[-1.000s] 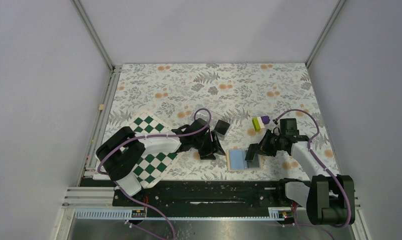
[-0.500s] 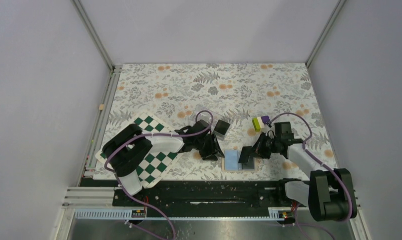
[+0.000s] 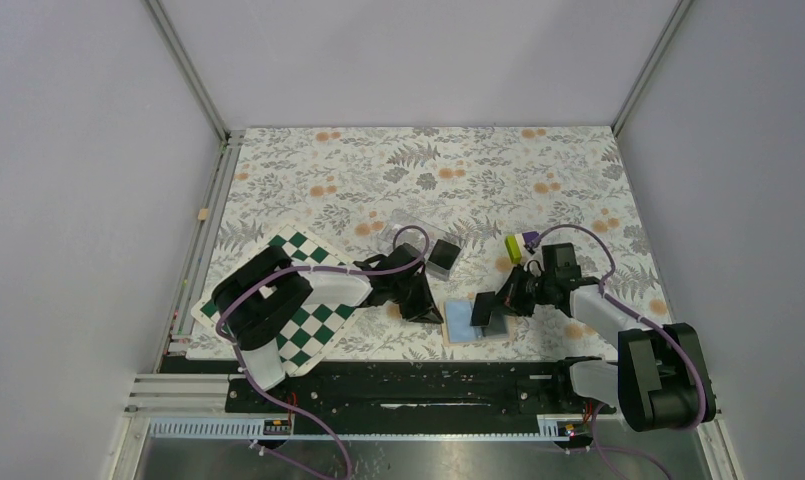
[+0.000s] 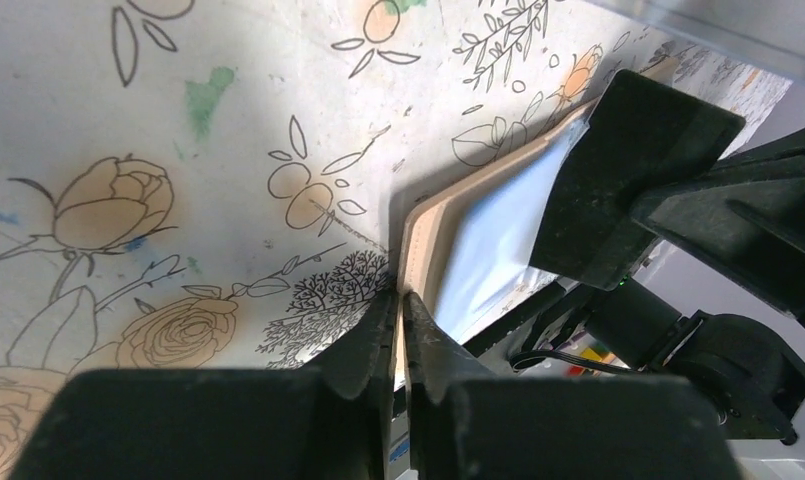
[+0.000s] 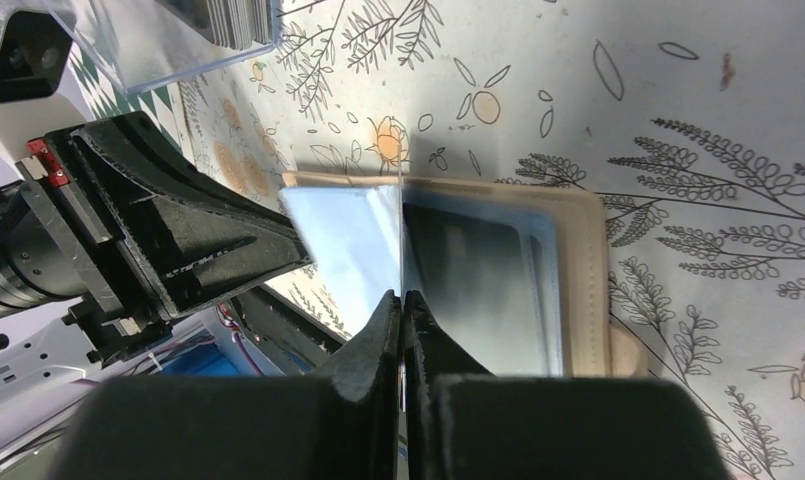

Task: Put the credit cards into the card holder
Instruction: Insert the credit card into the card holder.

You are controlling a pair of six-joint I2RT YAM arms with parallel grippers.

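The tan card holder (image 3: 461, 322) lies open near the table's front edge, its light blue lining up. My left gripper (image 3: 440, 311) is shut on its left edge; in the left wrist view the tan rim (image 4: 419, 232) runs between the closed fingertips (image 4: 400, 296). My right gripper (image 3: 486, 311) is shut on a thin dark credit card (image 3: 498, 313) over the lining. In the right wrist view that credit card (image 5: 403, 230) shows edge-on, rising from the closed gripper (image 5: 403, 296) over the card holder (image 5: 581, 262). More dark cards (image 3: 443, 255) sit in the clear box.
A clear plastic box (image 3: 410, 228) lies behind the left gripper. A purple and yellow-green block (image 3: 523, 243) sits behind the right gripper. A green-and-white chequered board (image 3: 300, 302) lies under the left arm. The black base rail (image 3: 408, 385) runs close along the card holder's near side.
The left gripper has closed onto the card holder's left edge. The right gripper has carried the card leftward over the lining, and the card holder has shifted slightly left.
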